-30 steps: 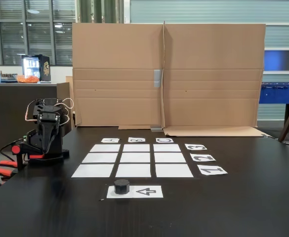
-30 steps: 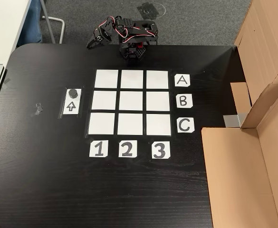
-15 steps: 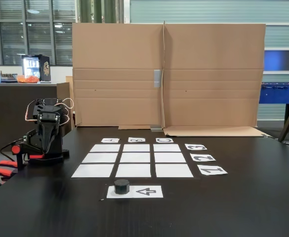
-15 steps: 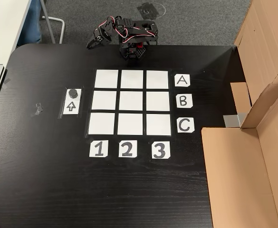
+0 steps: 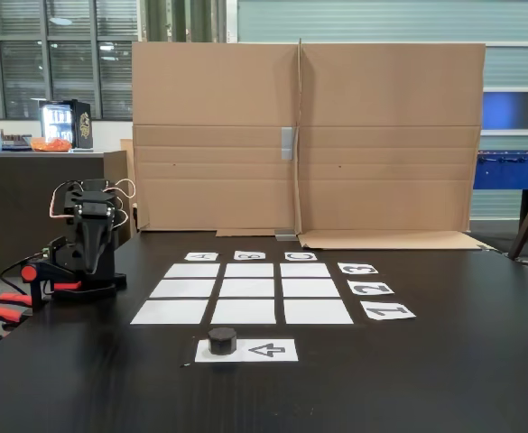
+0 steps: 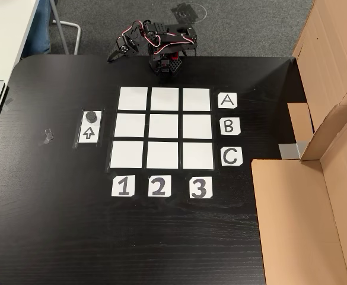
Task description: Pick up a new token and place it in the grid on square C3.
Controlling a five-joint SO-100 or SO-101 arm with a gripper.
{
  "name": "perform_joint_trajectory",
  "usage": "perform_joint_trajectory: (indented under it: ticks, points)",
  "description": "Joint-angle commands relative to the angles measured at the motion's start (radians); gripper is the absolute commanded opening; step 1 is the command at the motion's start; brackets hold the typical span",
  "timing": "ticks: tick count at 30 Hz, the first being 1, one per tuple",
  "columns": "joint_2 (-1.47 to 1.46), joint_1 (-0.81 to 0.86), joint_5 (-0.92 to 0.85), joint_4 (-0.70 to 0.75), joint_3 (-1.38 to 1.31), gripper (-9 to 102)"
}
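Small black puck-shaped token (image 6: 91,115) sits on the white paper sheet printed with an arrow (image 6: 89,133), at the sheet's 12 o'clock end in the top-down fixed view, at 9 o'clock from the grid of nine white paper rectangles (image 6: 164,127) and apart from it. In the low fixed view the token (image 5: 222,339) is at 6 o'clock of the grid (image 5: 245,291). Square C3 (image 6: 197,155), the corner cell lining up with the "C" card (image 6: 231,156) and "3" card (image 6: 200,187), is bare. Black arm folded at the black table's (image 6: 54,225) 12 o'clock edge; gripper (image 5: 88,263) points more sideways than down, well apart from the token. Jaw state: shut, empty.
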Motion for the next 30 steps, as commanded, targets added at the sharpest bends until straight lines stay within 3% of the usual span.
perform_joint_trajectory:
  ticks: [1, 10, 17, 27, 30]
  points:
    - [-0.175, -0.041, 0.012, 0.02, -0.155, -1]
    - [-0.626, -0.103, 0.041, 0.041, -0.526, -1]
    - [-0.969, -0.104, 0.066, 0.166, -0.89, 0]
    - [-1.272, -0.109, 0.109, 0.445, -1.359, 13]
    - [-1.316, -0.126, 0.109, 0.492, -1.419, 22]
